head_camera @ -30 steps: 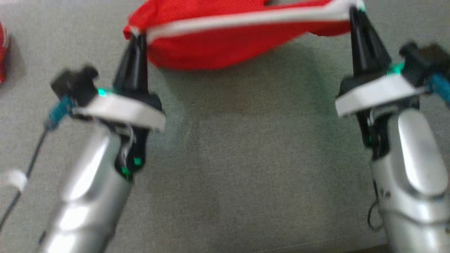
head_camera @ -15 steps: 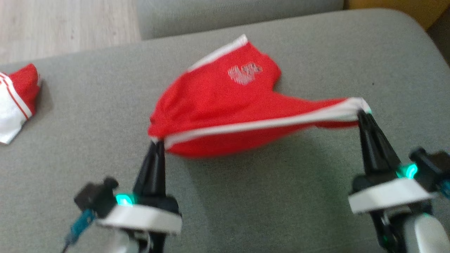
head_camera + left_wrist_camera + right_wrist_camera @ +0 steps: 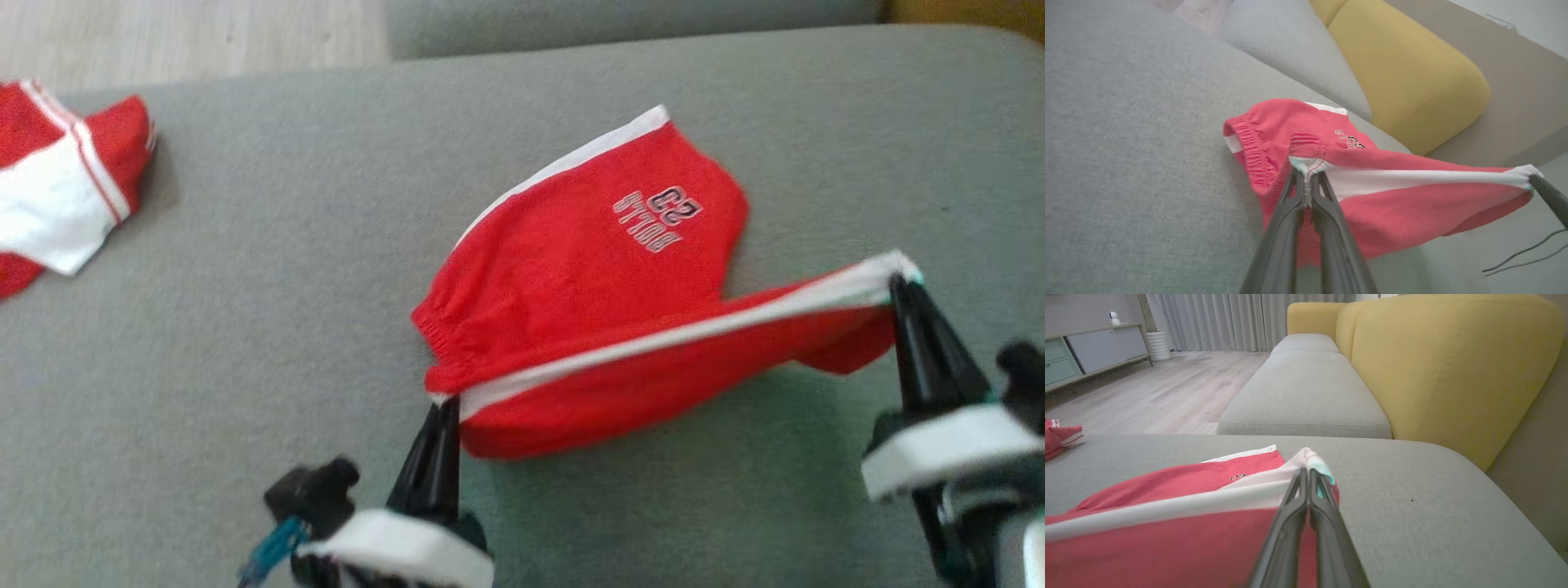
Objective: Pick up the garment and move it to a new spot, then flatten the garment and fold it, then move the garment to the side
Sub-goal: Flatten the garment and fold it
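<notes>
The garment (image 3: pixel 588 269) is a pair of red shorts with a white side stripe and a small printed logo, partly lying on the grey sofa cushion (image 3: pixel 286 327). Its near edge is lifted and stretched taut between both grippers. My left gripper (image 3: pixel 441 404) is shut on the waistband corner (image 3: pixel 1306 165). My right gripper (image 3: pixel 898 282) is shut on the hem end of the white stripe (image 3: pixel 1308 459). The far leg with the logo (image 3: pixel 657 214) rests flat on the cushion.
Another red and white garment (image 3: pixel 57 196) lies at the cushion's far left. A second grey cushion (image 3: pixel 1306 392) and yellow backrests (image 3: pixel 1453 367) lie beyond. Wooden floor (image 3: pixel 188 37) borders the far left edge.
The head camera has swung, so the whole picture shifted. The shorts, held taut by both grippers, now rest lower with the far leg flat on the cushion.
</notes>
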Controlling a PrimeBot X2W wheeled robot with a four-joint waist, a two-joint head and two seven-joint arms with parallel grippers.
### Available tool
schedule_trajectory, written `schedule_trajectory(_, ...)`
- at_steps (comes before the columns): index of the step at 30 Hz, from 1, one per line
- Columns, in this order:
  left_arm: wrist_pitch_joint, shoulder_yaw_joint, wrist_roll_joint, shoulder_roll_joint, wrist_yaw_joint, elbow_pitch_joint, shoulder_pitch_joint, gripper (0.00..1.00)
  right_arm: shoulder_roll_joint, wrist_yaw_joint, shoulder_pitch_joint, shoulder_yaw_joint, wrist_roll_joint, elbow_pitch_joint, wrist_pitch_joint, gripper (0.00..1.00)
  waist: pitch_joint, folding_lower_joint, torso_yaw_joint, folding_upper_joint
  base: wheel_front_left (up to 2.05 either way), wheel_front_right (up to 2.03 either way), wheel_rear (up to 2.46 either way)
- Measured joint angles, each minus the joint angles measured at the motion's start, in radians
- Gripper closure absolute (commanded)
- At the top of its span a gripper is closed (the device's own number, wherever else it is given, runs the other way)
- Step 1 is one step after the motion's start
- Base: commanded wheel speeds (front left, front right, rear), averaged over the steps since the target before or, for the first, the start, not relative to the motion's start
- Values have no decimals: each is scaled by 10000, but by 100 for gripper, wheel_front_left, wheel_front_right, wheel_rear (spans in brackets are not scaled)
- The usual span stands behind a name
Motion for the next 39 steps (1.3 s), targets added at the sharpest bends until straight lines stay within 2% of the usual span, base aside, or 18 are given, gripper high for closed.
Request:
schedule_trajectory(3,105,56,-178,-366,29,761,-867,100,-297,0,-1187,61,12,752,297,100,378,2,304,0,0,0,0)
schedule_trajectory(7,485,228,-487,-711,36,1741,-2125,100,-1101,0,-3051,370,217,2092,602,100,862,3,684,0,0,0,0)
schedule_trajectory(13,755,322,-838,-970,132,2901,-3607,100,-1977,0,-5594,1411,502,4571,897,100,1414,3,1220,0,0,0,0)
schedule_trajectory(17,890,247,-986,-1078,132,3436,-4227,100,-2075,0,-6798,1810,759,6238,1039,100,1678,2,1501,-1,0,0,0)
schedule_trajectory(18,890,247,-986,-1078,132,3436,-4227,100,-2075,0,-6798,1810,759,6238,1039,100,1678,2,1501,-1,0,0,0)
schedule_trajectory(26,917,-136,-1427,-1158,209,4013,-4996,100,-2178,0,-8705,2326,802,8937,696,100,2040,1,1903,-1,0,0,0)
schedule_trajectory(27,857,-186,-1488,-1158,217,4071,-5087,100,-2171,0,-8886,2380,780,9223,606,95,2065,1,1926,0,0,0,0)
schedule_trajectory(28,802,-251,-1576,-1158,242,4103,-5175,100,-2151,0,-9045,2424,769,9488,487,81,2083,1,1946,-1,0,0,0)
schedule_trajectory(29,732,-353,-1661,-1158,307,4125,-5252,100,-2146,0,-9174,2479,761,9733,384,56,2091,2,1965,-1,0,0,0)
schedule_trajectory(30,644,-445,-1703,-1162,313,4165,-5328,80,-2136,0,-9294,2541,740,9984,293,13,2092,1,1979,-1,0,0,0)
schedule_trajectory(31,537,-499,-1703,-1164,376,4184,-5380,50,-2113,0,-9386,2550,740,10205,151,0,2092,1,1988,-1,0,0,0)
schedule_trajectory(32,466,-554,-1705,-1164,403,4196,-5421,0,-2090,0,-9476,2548,740,10416,15,0,2090,0,1993,-1,0,0,0)
schedule_trajectory(36,86,-786,-1781,-1166,575,4255,-5529,0,-2006,0,-9712,2589,742,11074,-569,0,2032,0,2021,-1,0,0,0)
schedule_trajectory(39,-368,-823,-1578,-1139,491,4046,-5522,0,-1960,0,-9818,2830,809,11438,-863,0,1959,0,2018,-1,0,0,0)
